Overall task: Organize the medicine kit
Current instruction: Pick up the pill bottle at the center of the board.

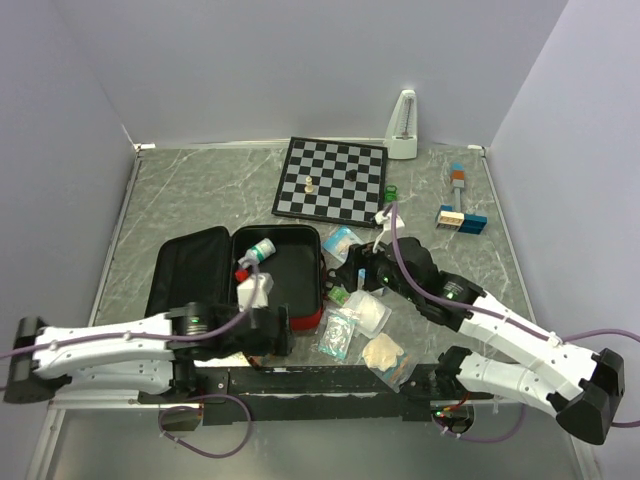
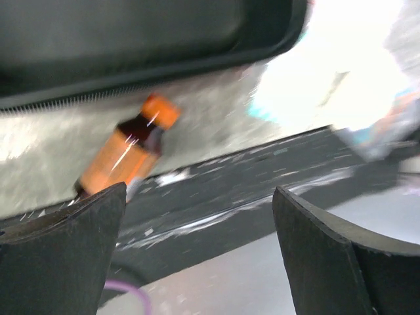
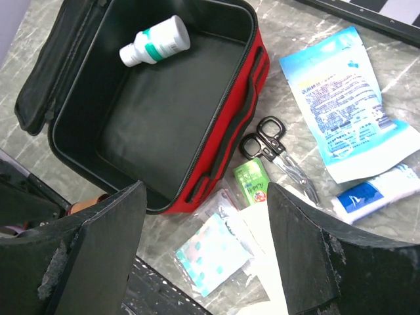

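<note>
Lying open at centre left of the top view: the medicine kit (image 1: 292, 280), lid spread to the left, black lining up. Inside, at the upper left of the right wrist view, a white bottle (image 3: 155, 41) on its side. On the bench (image 1: 200, 190) right of the kit: scissors (image 3: 275, 154), a green sachet (image 3: 252, 184), a blue-and-white packet (image 3: 341, 105). Wide apart and gripping nothing, the left fingers (image 2: 65, 262), an orange bottle (image 2: 128, 154) lying tilted beyond them. Less widely open and empty, the right fingers (image 3: 98, 262).
</note>
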Available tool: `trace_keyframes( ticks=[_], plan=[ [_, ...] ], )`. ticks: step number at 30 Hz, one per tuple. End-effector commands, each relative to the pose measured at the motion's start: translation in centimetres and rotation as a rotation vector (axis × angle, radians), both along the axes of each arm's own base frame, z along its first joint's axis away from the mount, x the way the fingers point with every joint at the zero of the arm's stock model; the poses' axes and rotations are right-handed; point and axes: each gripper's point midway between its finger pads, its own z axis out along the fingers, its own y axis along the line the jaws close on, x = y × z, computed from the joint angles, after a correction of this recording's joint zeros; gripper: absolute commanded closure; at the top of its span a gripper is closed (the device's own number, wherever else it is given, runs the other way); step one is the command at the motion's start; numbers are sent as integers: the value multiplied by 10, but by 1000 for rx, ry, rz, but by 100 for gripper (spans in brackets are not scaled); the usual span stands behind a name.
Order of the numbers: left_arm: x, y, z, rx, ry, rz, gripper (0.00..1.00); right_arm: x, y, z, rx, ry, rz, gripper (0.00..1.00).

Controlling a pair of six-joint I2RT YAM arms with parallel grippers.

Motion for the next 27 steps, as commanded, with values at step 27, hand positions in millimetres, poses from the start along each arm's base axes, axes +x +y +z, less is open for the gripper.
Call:
trace_keyframes(
  ticks=[27],
  plan=[
    [0, 7, -99, 369, 98, -85, 28, -14, -9, 6, 68, -22, 18, 20]
  ],
)
